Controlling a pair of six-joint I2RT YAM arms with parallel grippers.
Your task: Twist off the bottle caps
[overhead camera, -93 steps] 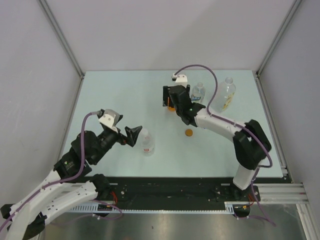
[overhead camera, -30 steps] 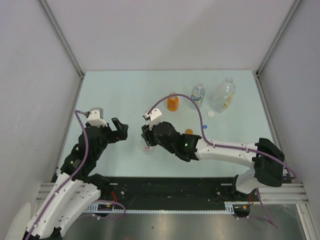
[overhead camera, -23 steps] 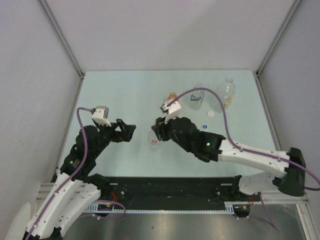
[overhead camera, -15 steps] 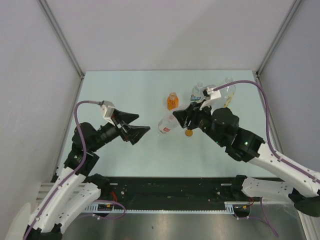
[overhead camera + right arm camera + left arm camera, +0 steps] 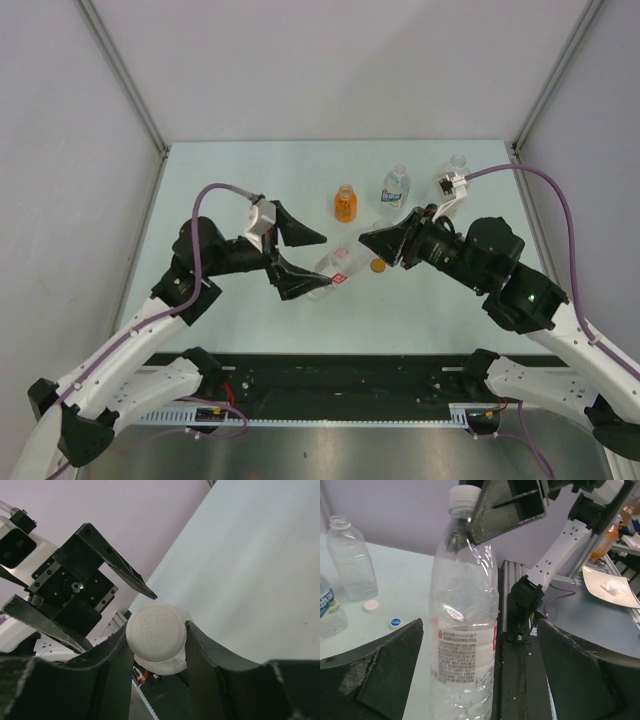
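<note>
The small red-labelled clear bottle [image 5: 335, 266] hangs tilted above the table, between the two arms. My right gripper [image 5: 368, 242] is shut on its neck, just below the white cap [image 5: 156, 632] that shows in the right wrist view. My left gripper [image 5: 298, 260] is open. Its two fingers [image 5: 380, 675] straddle the bottle's body [image 5: 465, 630] with a gap on each side. The capped neck [image 5: 463, 495] shows at the top of the left wrist view.
At the back of the table stand the orange bottle [image 5: 345, 204], the blue-labelled bottle [image 5: 396, 187] and the large clear bottle [image 5: 350, 555]. Loose caps lie on the table: an orange-brown cap [image 5: 378, 266], a white cap [image 5: 371, 606] and a blue cap [image 5: 395, 623].
My right gripper lifted the small clear bottle off the table's left-middle and carried it right. My left gripper swung in, and its open fingers now straddle the bottle's body.
</note>
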